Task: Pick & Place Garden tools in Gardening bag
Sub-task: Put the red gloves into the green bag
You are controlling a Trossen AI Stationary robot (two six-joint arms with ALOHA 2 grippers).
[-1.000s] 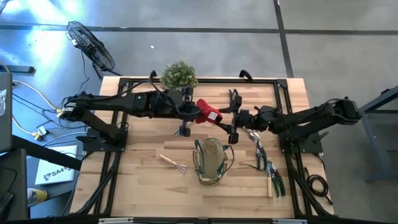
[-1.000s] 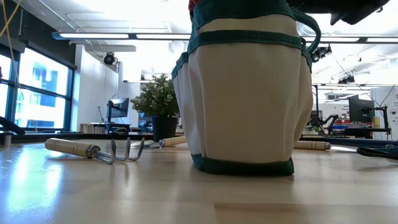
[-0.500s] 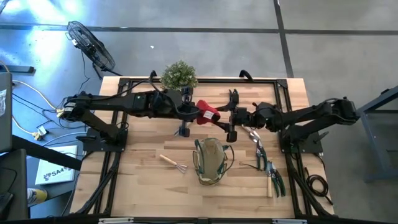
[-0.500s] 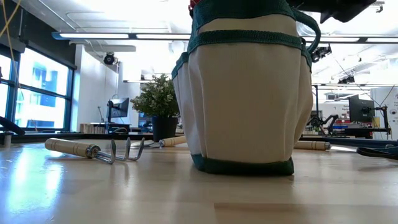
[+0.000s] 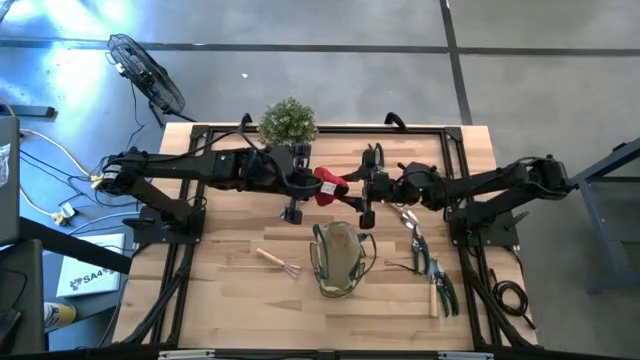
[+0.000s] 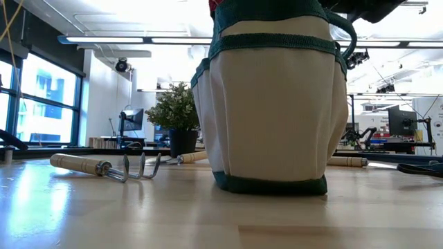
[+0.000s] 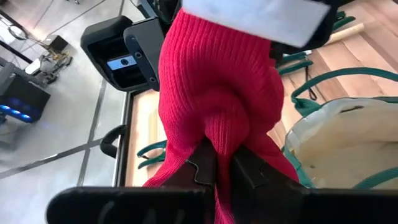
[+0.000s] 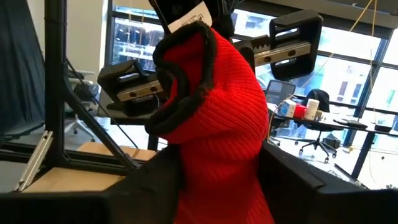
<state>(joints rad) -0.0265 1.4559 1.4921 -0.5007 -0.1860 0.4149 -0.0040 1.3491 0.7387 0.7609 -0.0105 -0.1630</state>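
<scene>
Left gripper [image 7: 217,171] is pressed together on a fold of the red knitted glove [image 7: 214,93], holding it in the air above the table [image 5: 230,290], just behind the mouth of the gardening bag [image 5: 338,258]. In the high view the same gripper [image 5: 312,184] sits at one end of the glove [image 5: 330,185].

Right gripper [image 8: 217,174] meets the glove [image 8: 211,118] from the opposite side. Its two dark fingers [image 8: 165,171] flank the knit, one on each side. Whether they are pressing the fabric or only standing alongside it cannot be told. In the high view this gripper [image 5: 358,190] lies just beside the left one, with the glove between them.

The bag stands upright below and in front of both grippers, mouth open. In the low view its tan wall [image 6: 273,114] fills the centre.

Remaining tools lie on the table:
- A wooden-handled rake [image 5: 277,262] lies on the left arm's side of the bag, well below the left gripper.
- Green-handled pruners [image 5: 438,280] and a second pair of snips [image 5: 412,232] lie on the right arm's side, near the right arm.

A potted plant [image 5: 288,121] stands at the far edge, behind the left gripper.
</scene>
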